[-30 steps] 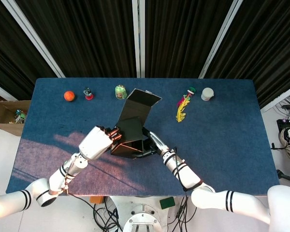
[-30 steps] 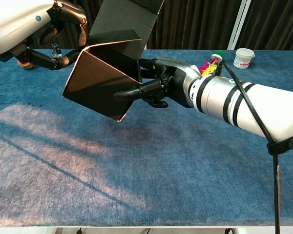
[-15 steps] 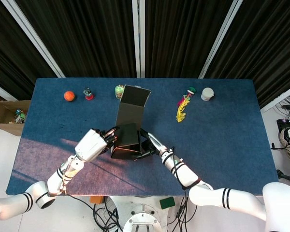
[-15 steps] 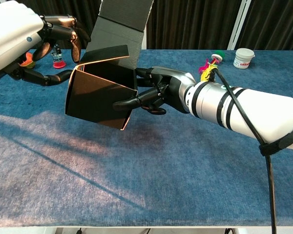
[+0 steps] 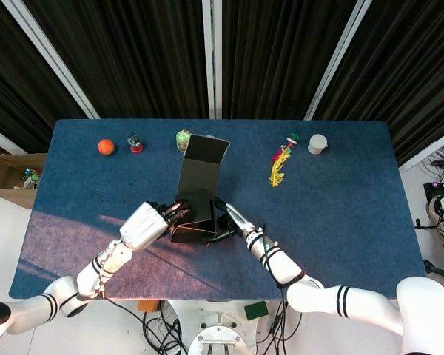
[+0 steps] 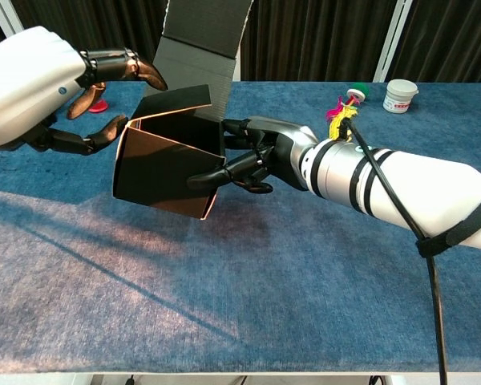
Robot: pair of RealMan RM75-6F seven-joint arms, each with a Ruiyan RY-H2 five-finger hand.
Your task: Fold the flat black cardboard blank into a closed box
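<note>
The right hand (image 6: 252, 156) grasps the black cardboard box (image 6: 167, 156) at its right wall: the thumb lies on the outside of the front wall and the other fingers are against the outside of the right wall, so the whole box hangs from this hand, a little above the blue table (image 6: 248, 297), near the robot and in the middle of the table. The left hand (image 6: 80, 100) is released. Its fingers (image 6: 132, 68) are spread and curved around the left corner of the box, some above the rim and one low beside the left wall. From the chest view I cannot tell if any fingertip touches the cardboard.

The box is half formed. The walls are standing and the mouth is open upward, a little tilted toward the robot. The long lid flap (image 6: 202, 36) rises from the back wall, up and away from the robot; in the head view (image 5: 200, 168) the long axis of the whole piece runs from the robot toward the far edge of the table.

So the flap that must still come down lies beyond both hands and above them. The free left hand is, in my judgement, the better one to reach it, because the right hand carries the box.
</note>
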